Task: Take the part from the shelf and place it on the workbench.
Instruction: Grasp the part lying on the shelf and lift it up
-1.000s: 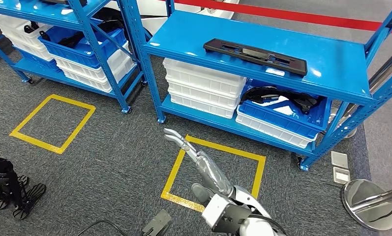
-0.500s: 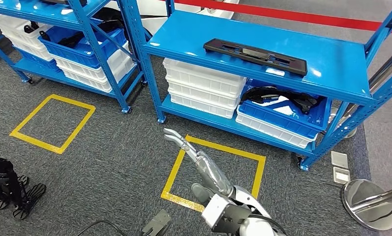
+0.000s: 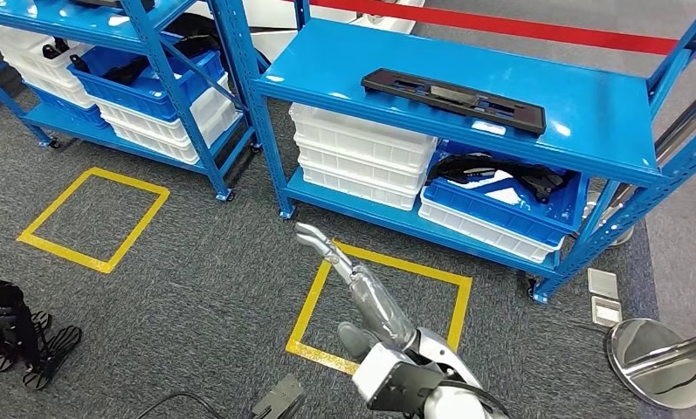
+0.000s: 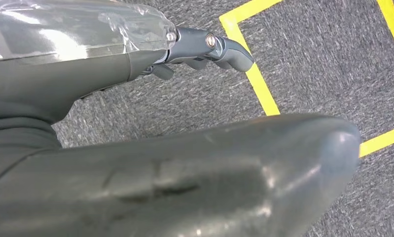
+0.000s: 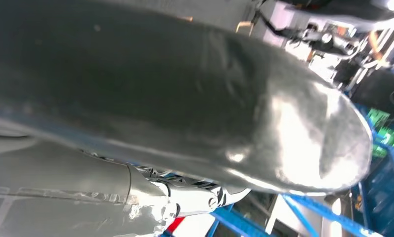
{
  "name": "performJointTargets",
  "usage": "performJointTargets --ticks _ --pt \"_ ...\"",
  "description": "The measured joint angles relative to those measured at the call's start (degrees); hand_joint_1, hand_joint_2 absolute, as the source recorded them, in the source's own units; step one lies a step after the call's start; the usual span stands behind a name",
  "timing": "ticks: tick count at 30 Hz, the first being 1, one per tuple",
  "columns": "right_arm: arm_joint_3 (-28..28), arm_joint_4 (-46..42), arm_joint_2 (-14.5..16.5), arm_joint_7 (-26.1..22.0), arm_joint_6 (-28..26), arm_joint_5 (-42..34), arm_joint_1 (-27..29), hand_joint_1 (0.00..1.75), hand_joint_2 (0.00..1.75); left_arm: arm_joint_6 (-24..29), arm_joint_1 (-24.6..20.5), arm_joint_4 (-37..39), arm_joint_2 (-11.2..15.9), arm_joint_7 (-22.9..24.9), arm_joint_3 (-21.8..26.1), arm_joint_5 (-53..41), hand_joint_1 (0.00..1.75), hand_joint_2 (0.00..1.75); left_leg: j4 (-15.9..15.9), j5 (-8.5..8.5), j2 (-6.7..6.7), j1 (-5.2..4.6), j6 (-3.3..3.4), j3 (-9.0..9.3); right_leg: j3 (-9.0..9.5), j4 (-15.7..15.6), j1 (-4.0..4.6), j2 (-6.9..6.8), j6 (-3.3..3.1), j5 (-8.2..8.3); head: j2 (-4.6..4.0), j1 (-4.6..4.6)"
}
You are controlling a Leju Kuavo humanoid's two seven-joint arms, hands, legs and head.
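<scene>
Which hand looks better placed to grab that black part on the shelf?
The left. The left hand is raised and stretched toward the shelf where the part lies, though short of it. The right hand is not seen in the head view.

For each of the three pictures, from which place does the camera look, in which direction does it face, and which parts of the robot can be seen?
Head view: high on the body, facing forward and down at the blue shelf with the black part on top; a silver arm with its hand rises from below.
Left wrist view: behind the left hand, facing the grey carpet and yellow floor tape.
Right wrist view: behind the right hand, facing blue shelf frames.
Shared: the head and left wrist views both show yellow tape on carpet.
</scene>
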Motion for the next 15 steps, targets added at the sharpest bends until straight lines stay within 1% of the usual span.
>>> performJointTargets --ticks 3,8,9,11,12,13,14,15 --pt "-0.02 0.00 -0.05 0.73 -1.55 1.61 -0.09 0.00 0.00 -0.19 0.00 0.28 0.03 0.10 0.00 -0.33 0.00 0.00 0.13 -0.01 0.00 -0.04 0.02 -0.09 -0.04 0.00 -0.13 0.00 0.03 0.02 0.00 0.00" --pt "-0.02 0.00 -0.19 1.56 -1.90 2.56 -0.10 0.00 0.00 -0.32 -0.01 0.54 0.07 0.30 0.00 -0.84 0.00 0.00 0.48 -0.13 0.00 -0.21 0.21 -0.33 -0.14 -0.06 -0.30 -0.01 0.27 0.14 0.00 -0.01" --pt "-0.02 0.00 -0.23 1.70 -1.89 2.66 -0.10 0.00 0.00 -0.33 -0.01 0.57 0.10 0.34 0.00 -0.93 0.00 0.00 0.45 -0.17 0.00 -0.24 0.33 -0.40 -0.14 0.04 -0.33 -0.01 0.43 0.25 0.00 -0.01" --pt "-0.02 0.00 -0.35 1.88 -1.88 2.72 -0.11 0.00 0.00 -0.33 -0.03 0.63 0.16 0.39 0.00 -1.04 0.00 0.00 0.08 -0.32 -0.04 -0.10 0.84 -0.16 -0.35 0.81 -0.39 -0.01 0.94 0.54 0.00 -0.04" --pt "-0.02 0.00 -0.42 1.96 -1.86 2.74 -0.14 0.00 0.00 -0.33 -0.02 0.67 0.19 0.40 0.00 -1.07 0.00 0.00 -0.29 -0.44 -0.03 0.05 1.18 0.26 -0.77 1.84 -0.41 0.01 1.16 0.66 0.00 0.02" --pt "-0.02 0.00 -0.48 1.99 -1.83 2.77 -0.24 0.00 0.00 -0.32 -0.02 0.70 0.20 0.43 0.00 -1.09 0.00 0.00 -0.60 -0.60 -0.02 0.21 1.53 0.81 -1.73 3.43 -0.42 0.03 1.23 0.44 0.00 0.21" --pt "-0.02 0.00 -0.52 2.04 -1.80 2.80 -0.35 0.00 0.00 -0.29 -0.03 0.72 0.21 0.44 0.00 -1.10 0.00 0.00 -0.85 -0.78 0.00 0.30 1.81 1.38 -3.45 6.03 -0.44 0.05 1.21 -0.26 0.00 0.41" --pt "-0.02 0.00 -0.56 2.09 -1.74 2.82 -0.43 0.00 0.00 -0.25 -0.03 0.74 0.22 0.44 0.00 -1.11 0.00 0.00 -0.96 -1.02 0.03 0.33 1.97 1.79 -5.79 9.29 -0.45 0.07 1.23 -1.22 0.00 0.66"
